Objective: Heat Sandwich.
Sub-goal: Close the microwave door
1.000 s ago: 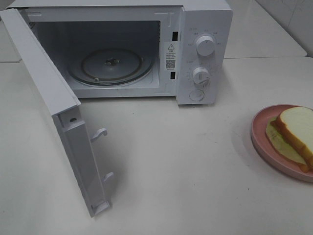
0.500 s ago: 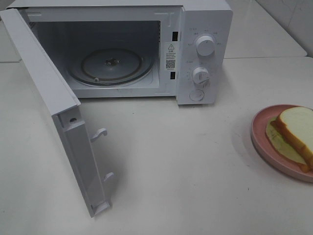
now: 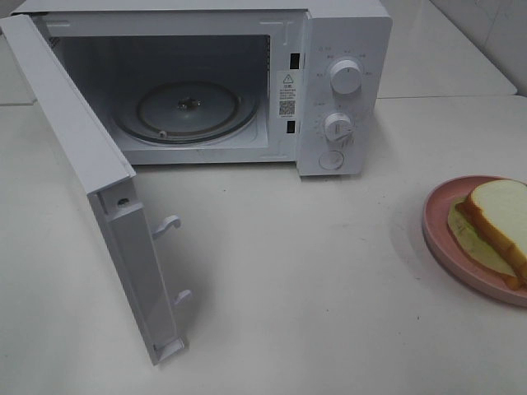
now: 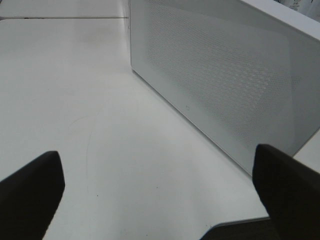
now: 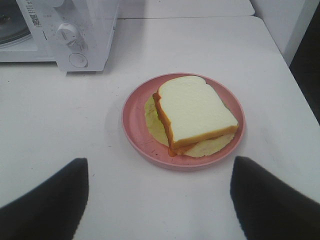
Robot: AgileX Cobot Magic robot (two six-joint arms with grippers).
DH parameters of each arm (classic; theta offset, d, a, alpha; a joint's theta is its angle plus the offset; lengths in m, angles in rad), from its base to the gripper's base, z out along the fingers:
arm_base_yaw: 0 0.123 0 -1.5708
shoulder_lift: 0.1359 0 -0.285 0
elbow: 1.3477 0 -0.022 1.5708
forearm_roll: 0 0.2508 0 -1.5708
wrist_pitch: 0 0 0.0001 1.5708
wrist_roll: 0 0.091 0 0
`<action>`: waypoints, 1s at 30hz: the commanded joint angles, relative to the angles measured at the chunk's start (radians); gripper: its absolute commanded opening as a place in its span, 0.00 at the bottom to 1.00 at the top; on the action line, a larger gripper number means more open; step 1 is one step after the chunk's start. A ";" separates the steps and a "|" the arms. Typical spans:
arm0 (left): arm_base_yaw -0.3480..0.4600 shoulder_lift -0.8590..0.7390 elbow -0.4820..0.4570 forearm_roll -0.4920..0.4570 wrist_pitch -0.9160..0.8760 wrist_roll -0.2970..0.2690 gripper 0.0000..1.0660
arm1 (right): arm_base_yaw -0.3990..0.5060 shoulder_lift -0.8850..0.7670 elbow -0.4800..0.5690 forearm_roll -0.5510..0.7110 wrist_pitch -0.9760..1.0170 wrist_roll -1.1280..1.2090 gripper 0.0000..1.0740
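The sandwich [image 3: 501, 216], white bread over an orange-red layer and pale yellow-green filling, lies on a round pink plate [image 3: 436, 234] at the table's right edge. The right wrist view shows the sandwich [image 5: 195, 112] and the plate [image 5: 132, 120] just ahead of my right gripper [image 5: 160, 205], which is open and empty. My left gripper [image 4: 160, 200] is open too, holding nothing, beside the outer face of the microwave door [image 4: 215, 75]. Neither gripper appears in the exterior high view.
The white microwave [image 3: 342, 82] stands at the back with its door [image 3: 74, 132] swung wide open toward the front left. A glass turntable [image 3: 185, 111] lies inside. Two knobs and a button sit on its right panel. Bare white table [image 3: 313, 271] lies between microwave and plate.
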 commanded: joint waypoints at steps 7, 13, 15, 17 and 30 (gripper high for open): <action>0.005 0.186 -0.003 0.007 -0.164 -0.004 0.65 | -0.005 -0.024 0.003 0.000 -0.016 -0.004 0.71; 0.005 0.345 0.000 0.016 -0.241 -0.004 0.38 | -0.005 -0.024 0.003 0.000 -0.016 -0.004 0.71; 0.005 0.429 0.018 0.017 -0.310 -0.004 0.17 | -0.005 -0.024 0.003 0.000 -0.016 -0.007 0.71; 0.005 0.459 0.027 0.017 -0.343 -0.003 0.08 | -0.005 -0.024 0.003 0.000 -0.016 -0.007 0.71; 0.005 0.726 0.256 0.016 -1.025 0.050 0.00 | -0.005 -0.024 0.003 0.000 -0.016 -0.007 0.71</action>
